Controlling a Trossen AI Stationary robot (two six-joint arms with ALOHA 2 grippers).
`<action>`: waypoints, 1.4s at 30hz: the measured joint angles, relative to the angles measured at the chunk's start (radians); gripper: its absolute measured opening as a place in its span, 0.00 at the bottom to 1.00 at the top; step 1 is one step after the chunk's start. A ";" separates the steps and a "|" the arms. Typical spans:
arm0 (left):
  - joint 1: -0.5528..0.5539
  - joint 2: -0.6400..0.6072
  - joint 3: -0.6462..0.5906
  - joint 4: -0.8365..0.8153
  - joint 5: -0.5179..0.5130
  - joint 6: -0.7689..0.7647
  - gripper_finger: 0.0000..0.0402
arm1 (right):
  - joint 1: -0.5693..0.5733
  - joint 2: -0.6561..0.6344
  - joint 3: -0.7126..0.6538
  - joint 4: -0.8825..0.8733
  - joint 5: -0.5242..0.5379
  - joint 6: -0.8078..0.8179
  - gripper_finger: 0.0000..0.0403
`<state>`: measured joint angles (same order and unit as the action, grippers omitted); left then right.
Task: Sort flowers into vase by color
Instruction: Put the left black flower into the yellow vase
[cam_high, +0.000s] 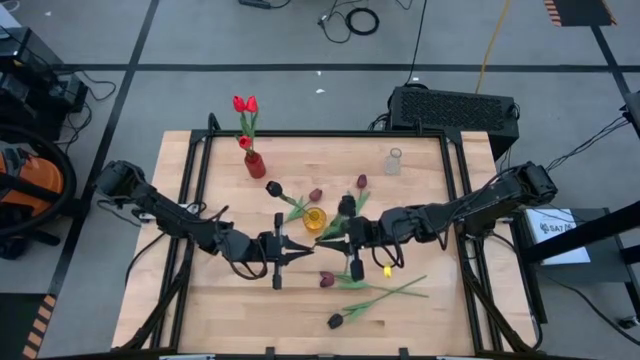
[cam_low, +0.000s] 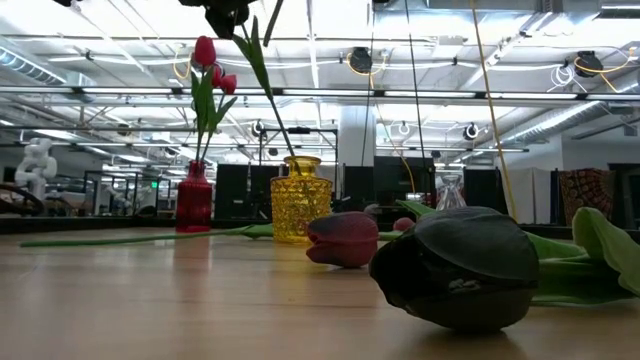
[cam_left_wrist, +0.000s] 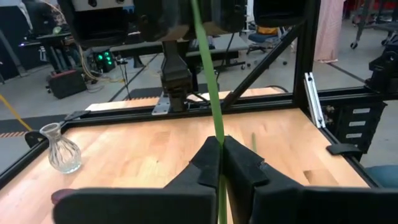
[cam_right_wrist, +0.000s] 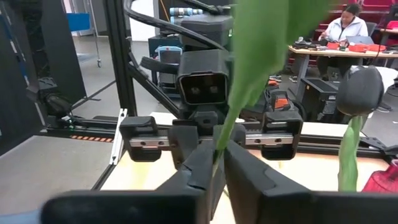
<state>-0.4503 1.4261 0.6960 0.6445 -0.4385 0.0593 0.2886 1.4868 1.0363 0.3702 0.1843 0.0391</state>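
My left gripper (cam_high: 303, 248) (cam_left_wrist: 221, 155) and right gripper (cam_high: 322, 238) (cam_right_wrist: 217, 158) meet tip to tip, just near of the yellow vase (cam_high: 315, 218) (cam_low: 300, 195). Both are shut on one tulip's green stem (cam_left_wrist: 214, 106). In the low view another tulip's stem (cam_low: 270, 95) slants down to the yellow vase's mouth. A black head (cam_high: 347, 205) (cam_right_wrist: 367, 90) shows beside the right gripper; whether it belongs to the held stem I cannot tell. The red vase (cam_high: 255, 165) (cam_low: 195, 200) holds red tulips (cam_high: 245, 105). Several dark tulips lie on the table (cam_high: 335, 321) (cam_high: 327, 279) (cam_high: 272, 187). My left gripper pinches the thin green stem (cam_left_wrist: 217, 140) between its two fingers, coming level from the table's left, across the stem. The stem runs steeply up past the fingers, lifted clear of the table. My right gripper pinches the same tulip's green stem or leaf (cam_right_wrist: 219, 146) between its two fingers, level from the table's right and across it. A broad green leaf (cam_right_wrist: 261, 56) rises above the fingers.
A clear glass vase (cam_high: 394, 162) (cam_left_wrist: 62, 149) stands at the far right. Maroon heads (cam_high: 315, 194) (cam_high: 361, 181) lie far of the yellow vase. A black frame (cam_high: 200, 190) borders the table. In the low view a black head (cam_low: 460, 265) and a maroon head (cam_low: 345, 240) lie close.
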 joint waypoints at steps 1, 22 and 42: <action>0.000 0.000 0.000 -0.002 0.000 0.001 0.04 | 0.001 0.000 0.000 -0.003 0.002 0.000 0.10; -0.001 0.000 0.000 -0.041 0.005 0.006 0.02 | 0.018 -0.032 0.000 -0.022 -0.001 -0.003 0.37; 0.002 0.000 0.000 -0.062 0.009 0.005 0.02 | 0.034 -0.052 0.000 -0.025 -0.007 -0.007 0.18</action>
<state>-0.4482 1.4261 0.6964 0.5824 -0.4297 0.0640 0.3229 1.4349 1.0363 0.3450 0.1770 0.0324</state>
